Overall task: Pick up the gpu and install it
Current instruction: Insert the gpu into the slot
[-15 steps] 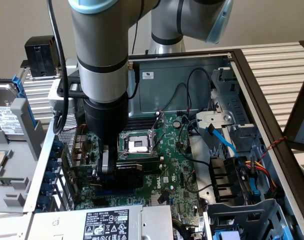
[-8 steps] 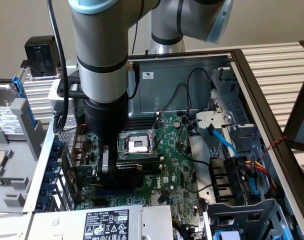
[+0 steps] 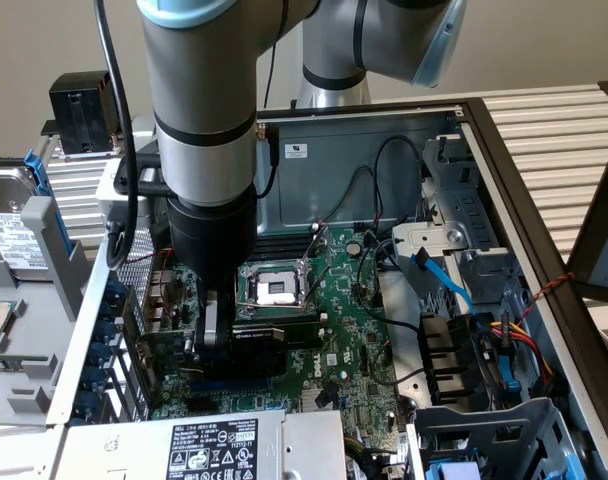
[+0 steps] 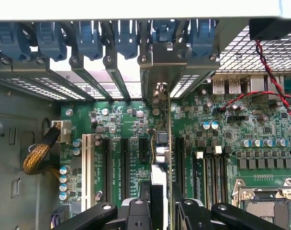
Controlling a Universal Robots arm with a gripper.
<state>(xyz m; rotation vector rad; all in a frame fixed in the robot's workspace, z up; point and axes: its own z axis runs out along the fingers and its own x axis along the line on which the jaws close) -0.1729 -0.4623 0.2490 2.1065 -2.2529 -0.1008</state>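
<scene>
The gpu (image 3: pixel 256 338), a green card with a black heatsink block, stands on edge low over the large green motherboard (image 3: pixel 354 340) inside the open computer case. My gripper (image 3: pixel 212 335) reaches straight down and is shut on its upper edge. In the wrist view the gpu (image 4: pixel 161 143) appears edge-on between the two black fingers (image 4: pixel 136 211), in line with the black expansion slots (image 4: pixel 125 163). Its silver bracket (image 4: pixel 160 72) sits against the rear slot openings of the case. Whether the card is fully seated in a slot I cannot tell.
The empty CPU socket (image 3: pixel 274 288) lies just behind the card. Black and red cables (image 3: pixel 384 200) cross the board. Blue slot latches (image 4: pixel 88 38) line the rear wall. The power supply (image 3: pixel 214 445) is at the front, drive cages (image 3: pixel 484 350) on the exterior view's right.
</scene>
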